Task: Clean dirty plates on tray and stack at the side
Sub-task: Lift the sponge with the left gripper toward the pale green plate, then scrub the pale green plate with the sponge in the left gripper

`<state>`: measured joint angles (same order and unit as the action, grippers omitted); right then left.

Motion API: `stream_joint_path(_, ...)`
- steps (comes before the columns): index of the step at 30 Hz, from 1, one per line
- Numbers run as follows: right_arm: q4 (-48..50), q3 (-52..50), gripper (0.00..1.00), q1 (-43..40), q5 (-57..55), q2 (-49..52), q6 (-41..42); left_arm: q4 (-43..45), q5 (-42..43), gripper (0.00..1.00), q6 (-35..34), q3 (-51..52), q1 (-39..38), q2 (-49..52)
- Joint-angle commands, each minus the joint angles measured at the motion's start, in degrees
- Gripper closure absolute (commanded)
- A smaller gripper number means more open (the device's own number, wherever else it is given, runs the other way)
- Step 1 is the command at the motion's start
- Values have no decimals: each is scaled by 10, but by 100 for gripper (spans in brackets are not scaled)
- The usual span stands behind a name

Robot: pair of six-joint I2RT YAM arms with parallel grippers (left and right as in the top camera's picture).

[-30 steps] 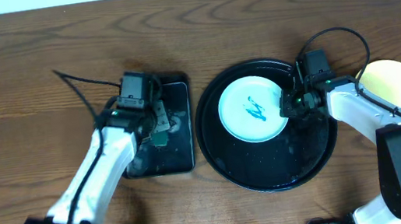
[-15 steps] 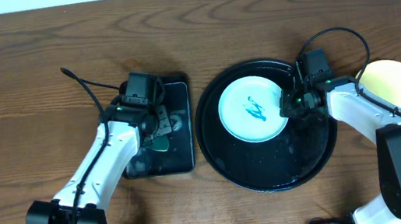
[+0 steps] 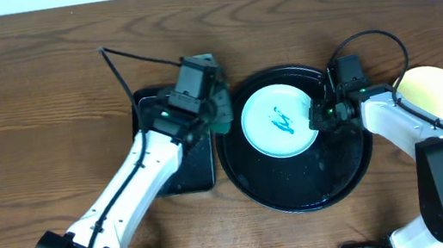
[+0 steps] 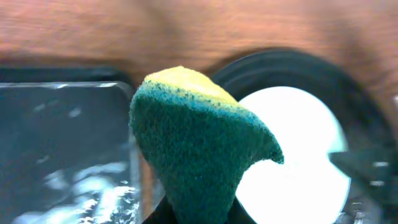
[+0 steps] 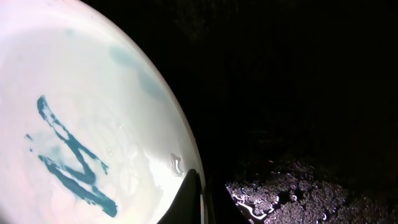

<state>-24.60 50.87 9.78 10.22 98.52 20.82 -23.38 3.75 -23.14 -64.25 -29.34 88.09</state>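
No readable txt, labels or nos. anywhere

The wooden table (image 3: 22, 65) bears the round tray (image 3: 300, 187), a rectangular tray (image 3: 198, 171) just left of it and a yellow plate (image 3: 438, 86) to its right.

left fingers (image 3: 216, 112) with sponge (image 4: 199, 155) lifted, moved toward tray (image 3: 301, 196)

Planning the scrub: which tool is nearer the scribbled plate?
Right. The right tool is shut at the right rim of the plate; the left tool, holding the sponge, hangs just off its left edge.
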Motion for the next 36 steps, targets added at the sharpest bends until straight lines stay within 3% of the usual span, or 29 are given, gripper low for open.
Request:
stream_joint_path(1,-10,-4,99,9,-14,11,-1,44,9,92,-42,-10,-19,23)
stream_joint_path(8,-9,-4,99,9,-14,11,-1,154,63,93,-65,-10,-62,104)
stream_joint_path(14,-9,-4,99,9,-14,11,-1,187,63,92,-72,-10,-102,156)
stream_joint_path(16,-9,-4,99,9,-14,11,-1,188,61,85,-71,-10,-111,162)
stream_joint_path(19,-9,-4,99,9,-14,11,-1,187,57,59,-69,-10,-114,164)
stream_joint_path(20,-9,-4,99,9,-14,11,-1,187,56,56,-68,-9,-113,164)
stream_joint_path(36,-9,-4,99,9,-14,11,-1,165,29,54,-68,-9,-109,164)
